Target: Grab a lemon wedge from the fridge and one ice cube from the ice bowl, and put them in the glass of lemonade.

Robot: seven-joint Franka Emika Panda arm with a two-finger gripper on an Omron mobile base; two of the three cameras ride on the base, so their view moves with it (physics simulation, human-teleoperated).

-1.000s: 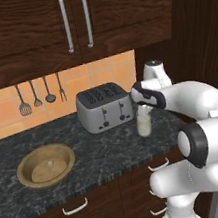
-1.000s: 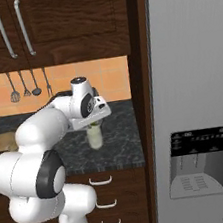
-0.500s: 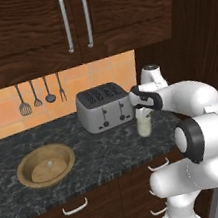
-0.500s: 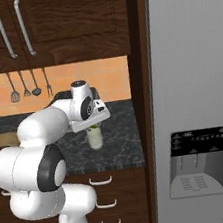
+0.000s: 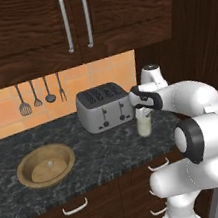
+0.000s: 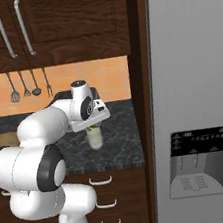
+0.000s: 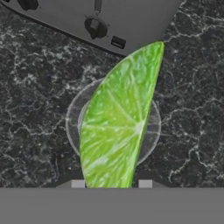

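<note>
The dark speckled bench (image 5: 104, 155) holds the ice bowl (image 5: 46, 165), the toaster (image 5: 104, 106) and the glass of lemonade (image 5: 143, 122) at the toaster's 4 o'clock.

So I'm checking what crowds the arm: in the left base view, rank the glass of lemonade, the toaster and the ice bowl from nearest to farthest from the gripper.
1. Glass of lemonade: directly below the gripper, which holds the lemon wedge.
2. Toaster: just left of the glass, against the wall.
3. Ice bowl: far left on the counter.

The gripper (image 7: 111, 183) has lowered the lemon wedge (image 7: 116, 122) toward the glass of lemonade (image 5: 143, 121)
</note>
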